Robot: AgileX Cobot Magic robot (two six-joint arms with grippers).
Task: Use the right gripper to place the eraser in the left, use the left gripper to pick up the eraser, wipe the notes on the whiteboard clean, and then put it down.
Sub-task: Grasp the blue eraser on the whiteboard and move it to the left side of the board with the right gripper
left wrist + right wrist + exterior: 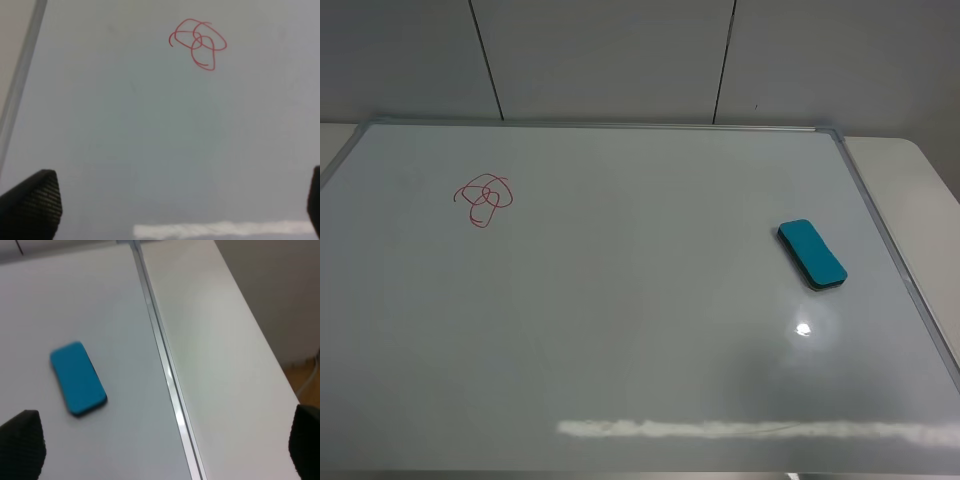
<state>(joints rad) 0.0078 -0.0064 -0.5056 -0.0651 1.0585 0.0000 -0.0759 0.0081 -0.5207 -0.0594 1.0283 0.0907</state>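
Observation:
The teal-blue eraser (812,254) lies flat on the right part of the whiteboard (640,330), near its right frame. It also shows in the right wrist view (77,378). The red notes (483,198) are at the board's upper left, and show in the left wrist view (199,43). Neither arm shows in the exterior high view. My left gripper (172,205) is open and empty above the board, short of the notes. My right gripper (164,445) is open and empty, over the board's silver frame (170,385), with the eraser off to one side.
The board lies on a white table (920,200) that shows along its right side, with a panelled wall behind. In the right wrist view the table's edge and the floor (305,375) show beyond the board. The board's left frame (20,80) shows in the left wrist view.

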